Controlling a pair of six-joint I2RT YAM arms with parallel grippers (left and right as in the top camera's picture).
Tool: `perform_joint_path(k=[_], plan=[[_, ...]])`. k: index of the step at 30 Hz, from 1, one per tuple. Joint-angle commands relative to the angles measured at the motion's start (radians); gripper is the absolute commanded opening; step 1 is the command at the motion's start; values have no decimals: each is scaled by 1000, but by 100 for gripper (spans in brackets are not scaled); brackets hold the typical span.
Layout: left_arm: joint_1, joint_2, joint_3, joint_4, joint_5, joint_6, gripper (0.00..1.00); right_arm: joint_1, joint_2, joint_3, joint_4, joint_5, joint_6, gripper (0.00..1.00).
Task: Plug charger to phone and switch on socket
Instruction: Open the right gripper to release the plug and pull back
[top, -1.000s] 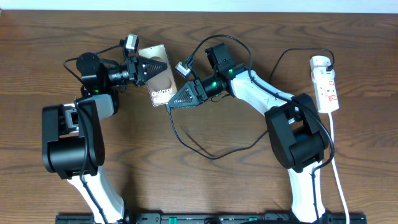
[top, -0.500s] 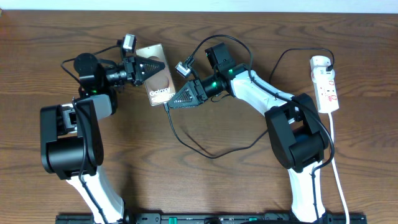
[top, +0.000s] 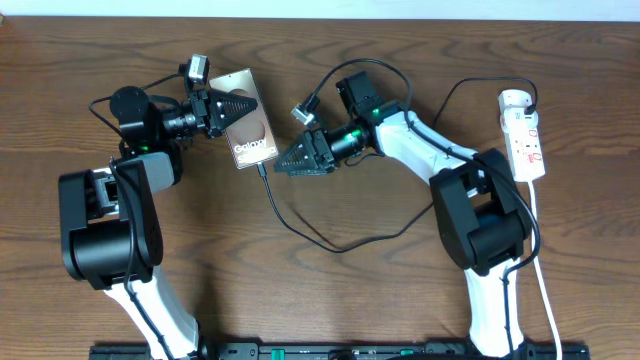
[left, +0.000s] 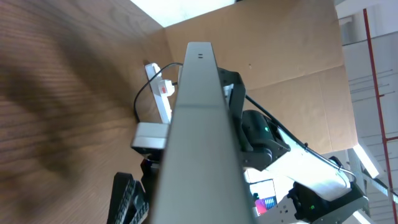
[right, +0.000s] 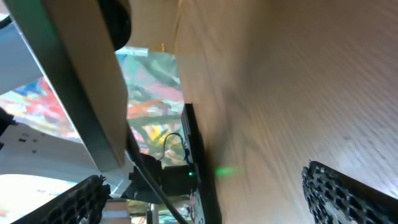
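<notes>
Bronze phone (top: 254, 142) inside left pincer (top: 238, 105)

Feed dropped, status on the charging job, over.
Left gripper shut on phone. Right gripper open by charger at phone's end. Socket untouched, nothing blocking.

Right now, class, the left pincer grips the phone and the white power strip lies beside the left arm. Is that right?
No. The overhead view shows the white power strip beside the right arm, not the left. The left pincer does grip the phone.
</notes>
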Motion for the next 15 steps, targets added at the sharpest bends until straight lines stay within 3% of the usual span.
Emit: perform_joint_path(k=[1,15], plan=[[5,-16,6,11,20,-2,7,-28,9,16,-36,56,-37,99],[27,-16,6,11,21,-14,7,-140,2,36,-370,546,-42,99]])
